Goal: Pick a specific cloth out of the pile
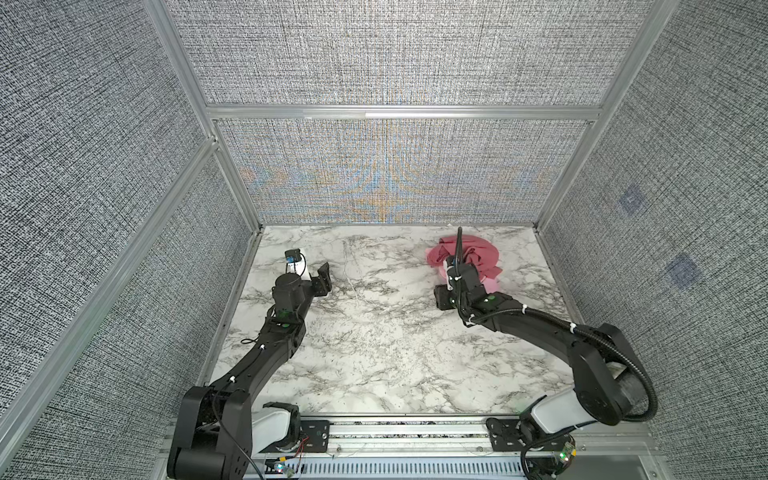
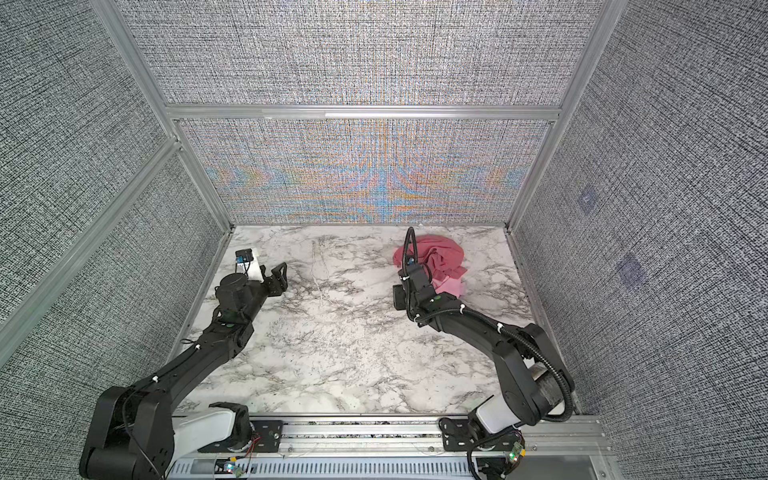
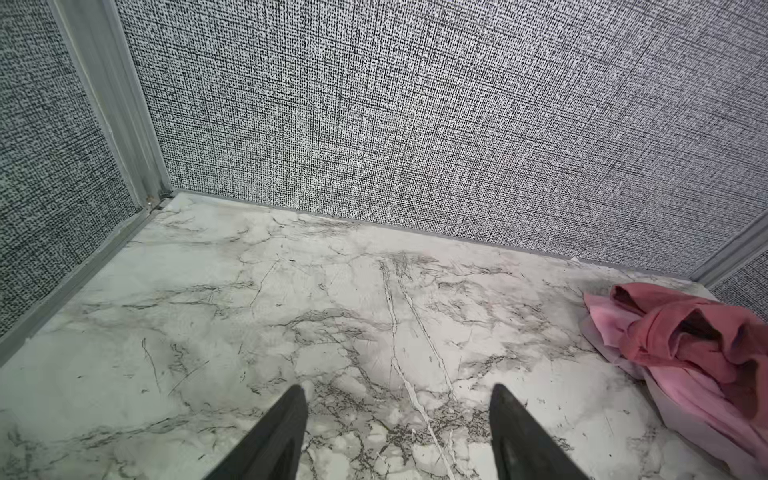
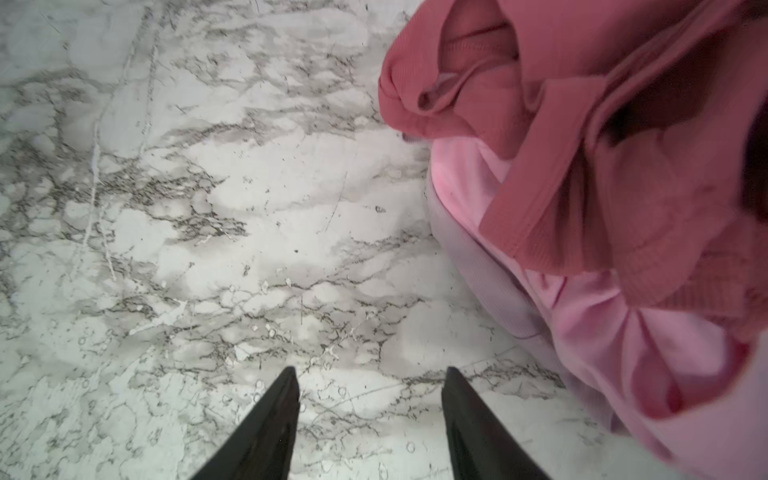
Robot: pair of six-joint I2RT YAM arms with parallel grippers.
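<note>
1. Right wrist view is showing the right gripper hanging over the bare marble tabletop. Its jaws are standing apart with nothing between them, so it's not gripping anything.
2. The pile is sitting at the far right of the tabletop, close to the back wall, in both top views.
3. The dark rose-red cloth is lying crumpled on top, and the bubblegum-pink cloth is sticking out from under it.
4. The cloth, the pale mauve one, is lying right at the bottom. Only a thin strip is peeking out along the pile's edge on the gripper's side, near the fingertips but not touching them.
5. The left gripper is hovering over bare marble well apart from the pile, jaws spread and empty too.
</note>
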